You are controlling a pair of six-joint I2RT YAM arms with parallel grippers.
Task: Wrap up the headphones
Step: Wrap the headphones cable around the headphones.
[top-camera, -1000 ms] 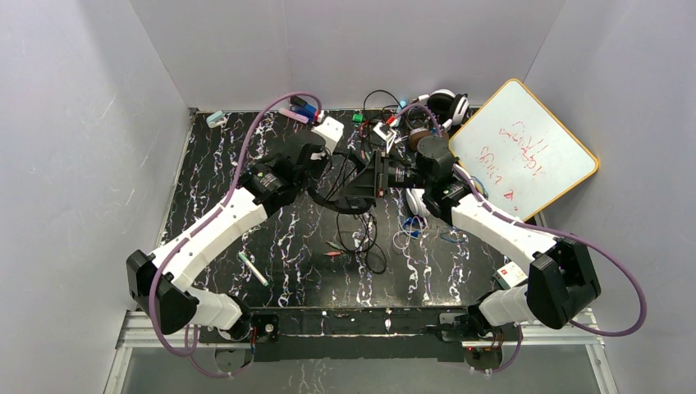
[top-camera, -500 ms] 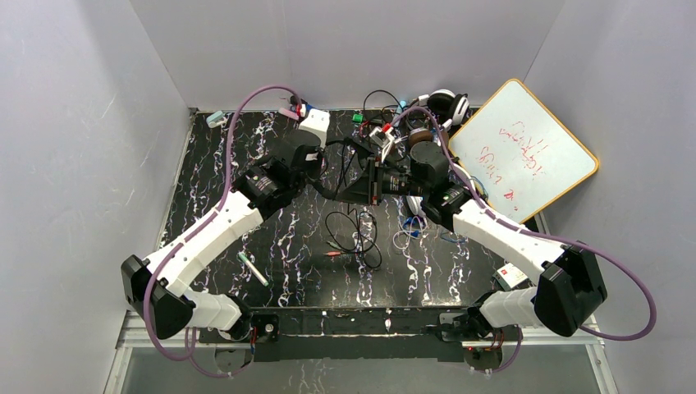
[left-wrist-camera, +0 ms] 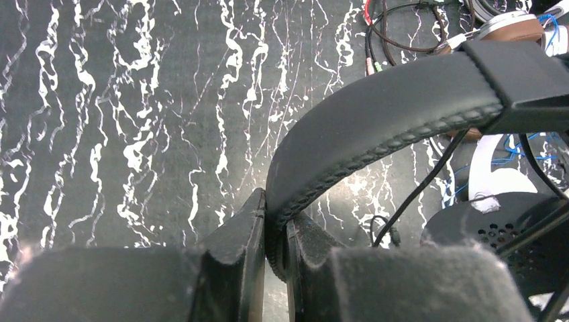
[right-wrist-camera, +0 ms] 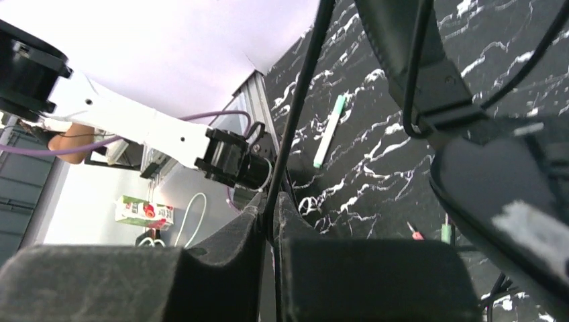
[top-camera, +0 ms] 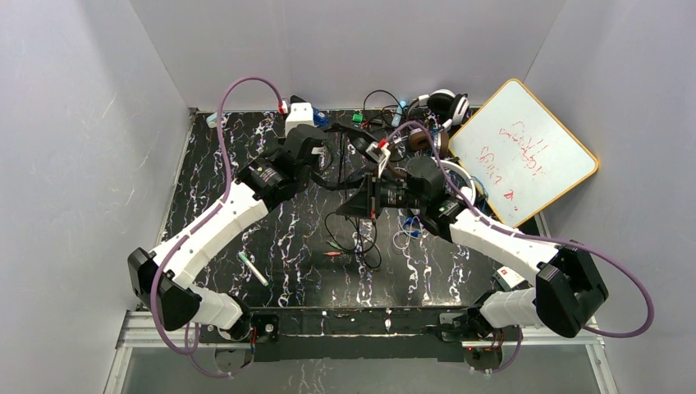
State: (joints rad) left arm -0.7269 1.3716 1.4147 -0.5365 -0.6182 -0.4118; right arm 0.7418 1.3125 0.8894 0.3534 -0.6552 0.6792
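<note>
Since a second ago the left gripper has turned almost in place, and the right fingers (right-wrist-camera: 251, 231) have closed onto the thin cord (right-wrist-camera: 298, 100). Both arms reach inward, converging. The left fingers (left-wrist-camera: 251, 225) clamp the band of the black headphones (left-wrist-camera: 376, 114), held above the bench (left-wrist-camera: 134, 100). The band arcs left to right, cup rightward.

Probably lab test cell: plain grey enclosure walls (top-camera: 74, 123), aluminium frame (top-camera: 119, 355), whiteboard (top-camera: 525, 160).
</note>
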